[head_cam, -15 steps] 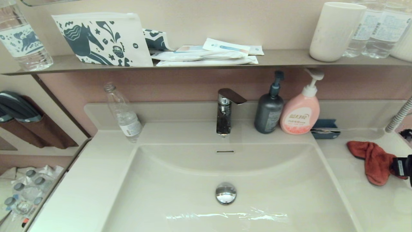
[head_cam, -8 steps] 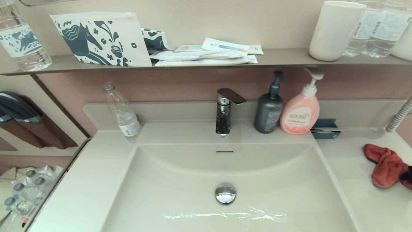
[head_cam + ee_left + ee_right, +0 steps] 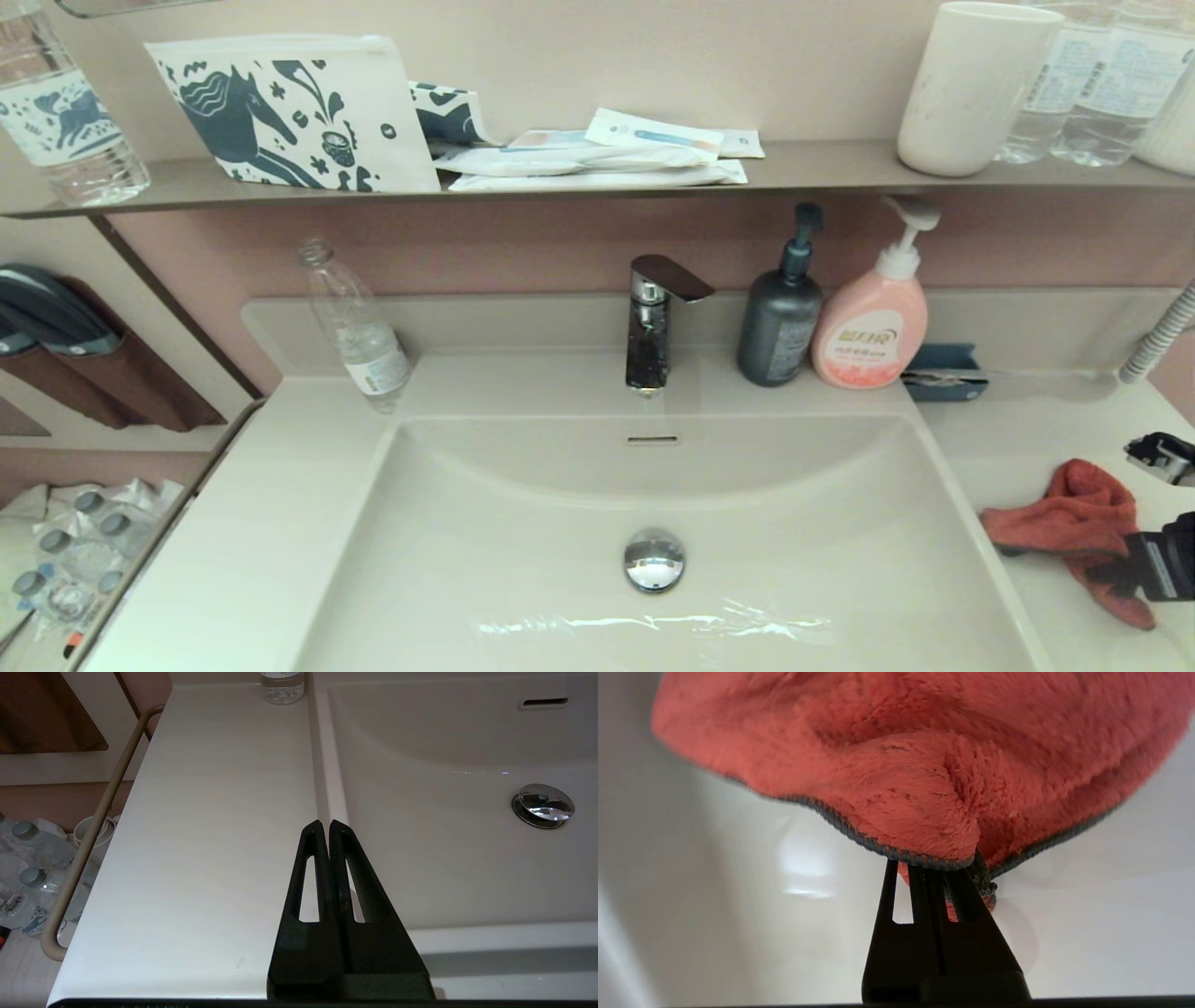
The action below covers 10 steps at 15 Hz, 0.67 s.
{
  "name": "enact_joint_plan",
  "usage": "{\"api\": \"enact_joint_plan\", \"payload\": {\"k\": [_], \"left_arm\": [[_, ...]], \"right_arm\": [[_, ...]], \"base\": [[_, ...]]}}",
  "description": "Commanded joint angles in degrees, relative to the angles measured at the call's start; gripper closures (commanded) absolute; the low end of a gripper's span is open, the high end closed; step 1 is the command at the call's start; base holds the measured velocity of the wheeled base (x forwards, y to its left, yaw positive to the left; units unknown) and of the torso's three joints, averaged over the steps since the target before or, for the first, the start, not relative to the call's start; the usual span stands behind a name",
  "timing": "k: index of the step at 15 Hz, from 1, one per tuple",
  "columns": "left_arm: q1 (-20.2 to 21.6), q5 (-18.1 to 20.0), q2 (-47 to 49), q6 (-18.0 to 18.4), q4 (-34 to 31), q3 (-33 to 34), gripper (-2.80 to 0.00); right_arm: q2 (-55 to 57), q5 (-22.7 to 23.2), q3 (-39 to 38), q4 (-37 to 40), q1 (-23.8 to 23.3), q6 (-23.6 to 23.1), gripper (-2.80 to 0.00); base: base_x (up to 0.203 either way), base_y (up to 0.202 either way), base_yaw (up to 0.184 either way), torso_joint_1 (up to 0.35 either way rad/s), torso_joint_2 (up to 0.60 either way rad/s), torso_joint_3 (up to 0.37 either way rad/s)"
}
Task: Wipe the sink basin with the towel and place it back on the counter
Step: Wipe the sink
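Note:
The orange-red towel (image 3: 1064, 518) with its dark grey edge is bunched over the counter (image 3: 1046, 439) to the right of the sink basin (image 3: 523, 560), and its left end reaches the basin's right rim. My right gripper (image 3: 1134, 565) is shut on the towel's near edge. In the right wrist view the towel (image 3: 924, 765) covers the fingertips of the right gripper (image 3: 931, 865). The left gripper (image 3: 325, 823) is shut on nothing and is held above the counter (image 3: 210, 835) at the basin's left rim. It does not show in the head view. The chrome drain plug (image 3: 654, 559) sits mid-basin.
A faucet (image 3: 651, 322), a grey pump bottle (image 3: 780, 322), a pink pump bottle (image 3: 870, 331) and a small blue item (image 3: 943, 373) stand along the back ledge. A clear bottle (image 3: 359, 331) leans at back left. The wall shelf (image 3: 822, 168) holds a cup and packets.
The towel first slid right towards the picture's edge, then came back left and nearer, up to the basin's right rim. My right gripper has come back into the head view, holding it.

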State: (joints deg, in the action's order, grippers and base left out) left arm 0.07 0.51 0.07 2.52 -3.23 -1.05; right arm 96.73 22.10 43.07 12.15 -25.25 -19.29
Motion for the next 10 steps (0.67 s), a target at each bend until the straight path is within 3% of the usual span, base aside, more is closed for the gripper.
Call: {"api": "enact_joint_plan", "payload": {"k": [1,5,10], "left_arm": [[0.0,0.0,0.0,0.0,0.0,0.0,0.0],[0.0,0.0,0.0,0.0,0.0,0.0,0.0],[0.0,0.0,0.0,0.0,0.0,0.0,0.0]], "right_arm": [[-5.0,0.1,-3.0,-0.1,4.6,2.0,0.0],[-10.9,-0.2,-5.2,0.0,9.5,6.0,0.0],[-15.5,-0.3,1.6,3.9,6.3,10.1,0.0]], "base": [[0.0,0.0,0.0,0.0,0.0,0.0],[0.0,0.0,0.0,0.0,0.0,0.0],[0.0,0.0,0.0,0.0,0.0,0.0]]}}
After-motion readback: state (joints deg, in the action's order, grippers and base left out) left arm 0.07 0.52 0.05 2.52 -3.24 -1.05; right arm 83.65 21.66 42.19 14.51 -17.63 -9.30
